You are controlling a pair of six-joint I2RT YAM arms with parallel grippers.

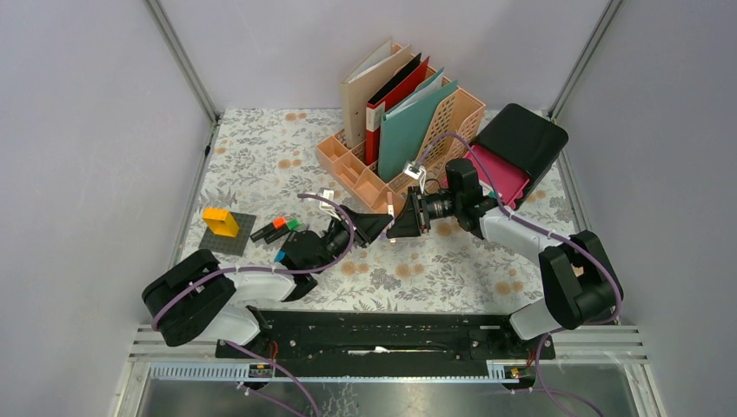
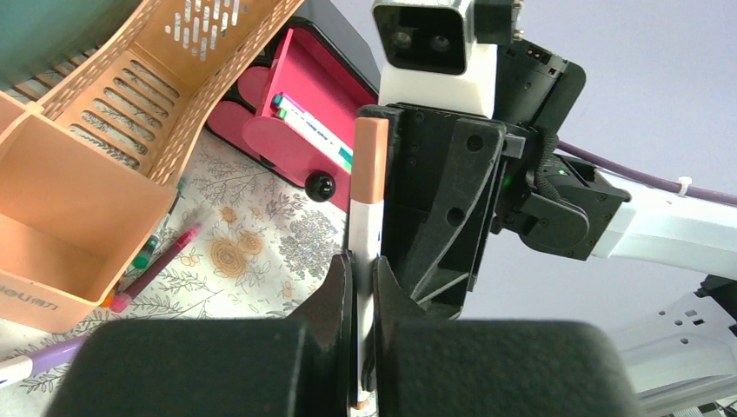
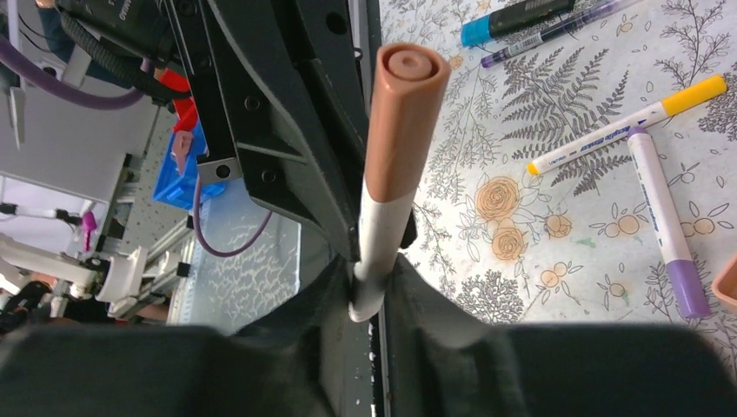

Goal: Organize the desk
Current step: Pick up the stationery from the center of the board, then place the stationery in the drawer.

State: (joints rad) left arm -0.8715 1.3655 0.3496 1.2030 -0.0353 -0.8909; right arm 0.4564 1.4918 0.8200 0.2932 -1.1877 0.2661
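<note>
My left gripper (image 2: 363, 278) is squeezed tight on the white part of a marker (image 2: 368, 204) with a brown cap. The cap sticks up in the middle of the left wrist view. My right gripper (image 3: 369, 295) has a finger on each side of the same marker, low in its own view. I cannot tell if it is pressing. The desk (image 1: 261, 165) with its flowery cloth fills the middle of the top view, under both grippers
</note>
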